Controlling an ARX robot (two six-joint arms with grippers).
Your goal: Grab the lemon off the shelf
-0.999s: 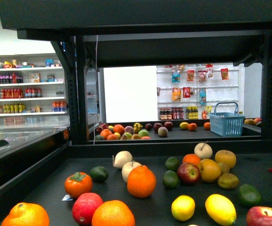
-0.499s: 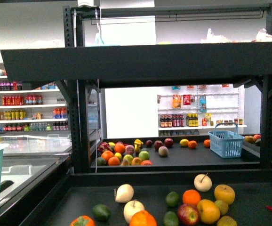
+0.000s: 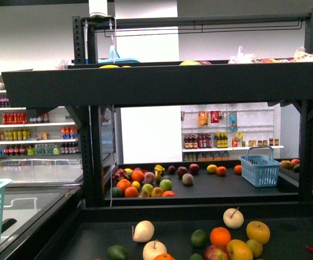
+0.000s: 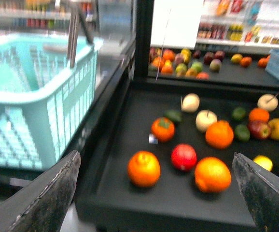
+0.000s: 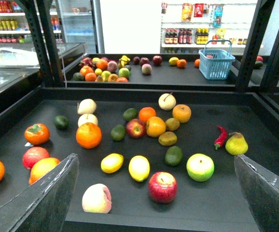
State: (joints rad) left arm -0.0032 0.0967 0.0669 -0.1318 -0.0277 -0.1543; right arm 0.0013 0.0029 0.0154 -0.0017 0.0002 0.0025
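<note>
Two yellow lemons [image 5: 112,163] [image 5: 139,167] lie side by side on the black tray deck of the shelf [image 5: 216,198], near its front edge among other fruit. My right gripper [image 5: 156,156] is open and empty, hovering in front of and above them. My left gripper [image 4: 156,153] is open and empty over the deck's front left corner, above two oranges and a red apple. In the blurred left wrist view the lemons [image 4: 262,162] show by the far finger. The front view shows only the back of the deck [image 3: 91,238]; the lemons and both grippers are out of that view.
A teal basket [image 4: 38,96] stands just left of the shelf. A red apple [image 5: 162,186], a green apple [image 5: 200,167] and a peach [image 5: 97,198] lie near the lemons. An upper black tier [image 3: 167,81] hangs overhead on black posts. A blue basket [image 5: 216,63] sits on the far stand.
The front view has swung upward: the fruit slid down the frame, the lemons dropped out of it, and the upper tier and its top frame came into sight.
</note>
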